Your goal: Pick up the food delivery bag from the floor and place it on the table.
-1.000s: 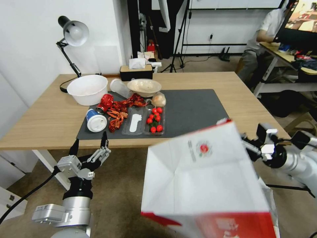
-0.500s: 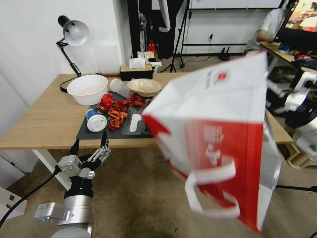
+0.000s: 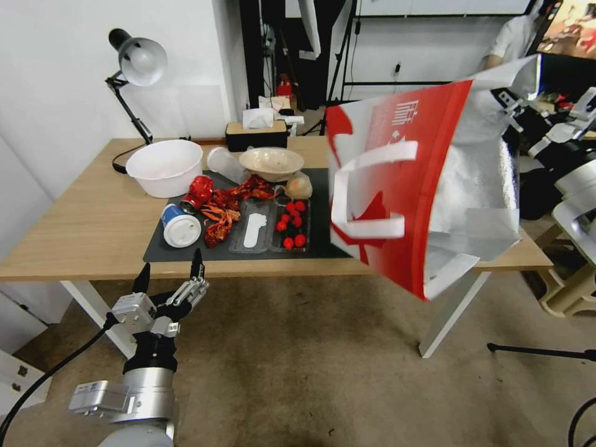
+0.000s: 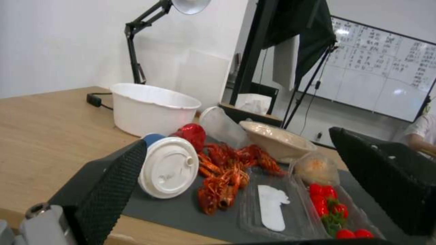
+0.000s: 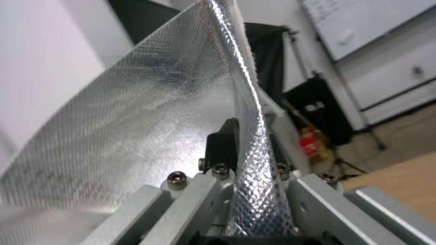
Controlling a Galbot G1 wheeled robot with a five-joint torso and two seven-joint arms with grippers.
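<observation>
The food delivery bag [image 3: 397, 186] hangs tilted in the air over the right end of the table [image 3: 81, 211], well off the floor [image 3: 298, 360]. Its red side and white strap handles face me, and the silver foil lining [image 3: 478, 180] shows at its open mouth. My right gripper [image 3: 510, 102] is shut on the bag's upper rim; in the right wrist view the gripper [image 5: 238, 143] pinches the foil edge [image 5: 245, 102]. Low in front of the table's near edge, my left gripper [image 3: 167, 273] stands open and holds nothing; the left wrist view also shows this gripper [image 4: 236, 143].
On the dark grey mat [image 3: 186, 253] lie crayfish [image 3: 230, 205], a lidded cup [image 3: 181, 228], a tray of tomatoes [image 3: 292, 226] and a beige bowl [image 3: 271, 162]. A white bowl [image 3: 164, 167], a lamp [image 3: 139, 62] and a tissue box [image 3: 256, 133] stand behind. A white table leg [image 3: 447, 316] is below the bag.
The bag has swung up and away from low in front of me to above the table's right end, turning its red side and mouth into view. The right arm rose; the left stayed still.
</observation>
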